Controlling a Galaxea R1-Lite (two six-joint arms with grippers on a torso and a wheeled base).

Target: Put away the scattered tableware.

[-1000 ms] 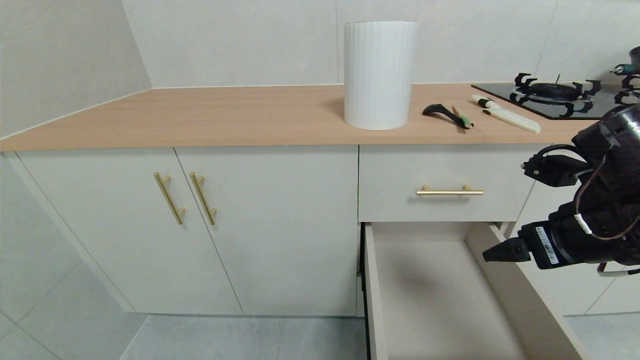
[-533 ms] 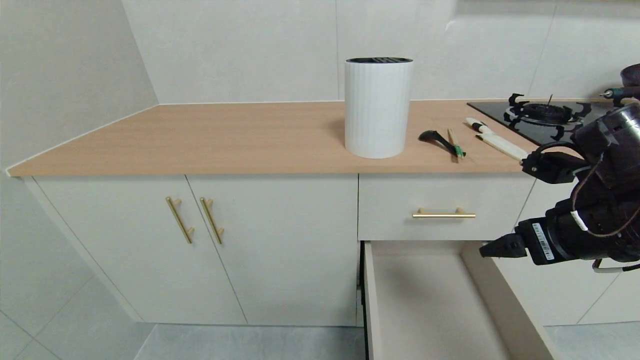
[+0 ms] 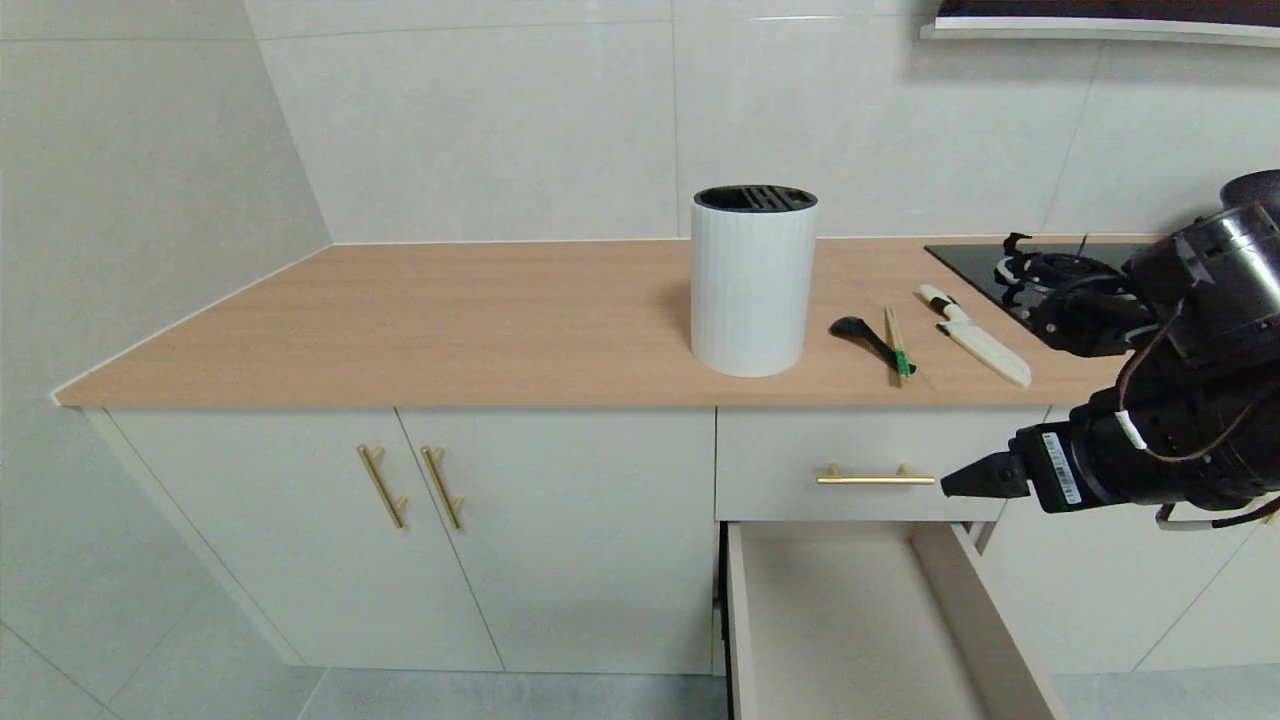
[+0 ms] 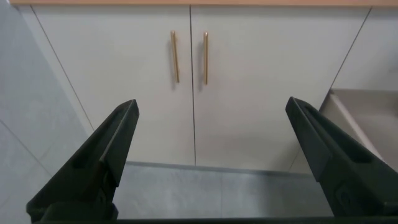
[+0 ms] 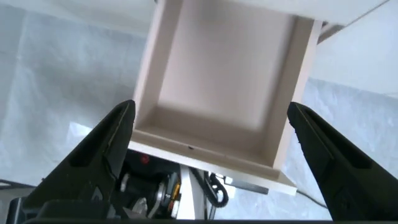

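Note:
On the wooden counter (image 3: 450,320) stands a white ribbed holder (image 3: 752,285) with a black slotted top. To its right lie a black spoon (image 3: 858,331), chopsticks with a green band (image 3: 897,347) and a white-bladed knife (image 3: 975,337). Below them the lower drawer (image 3: 742,610) is pulled out; from above its front wall (image 5: 211,142) shows. My right gripper (image 3: 995,405) is open at the right, beside the shut upper drawer's gold handle (image 3: 875,479), fingers (image 5: 106,155) wide apart. My left gripper (image 4: 211,162) is open, low before the cabinet doors (image 4: 189,93).
A gas hob (image 3: 1050,270) sits at the counter's right end, behind my right arm. Two cabinet doors with gold handles (image 3: 410,487) are left of the drawers. Tiled walls close in the back and the left. The grey floor (image 4: 205,193) lies below.
The whole head picture has shifted down as the camera rose. My right gripper kept its height; it only seems to have risen from beside the open drawer to the upper drawer's level. The tableware lies as before.

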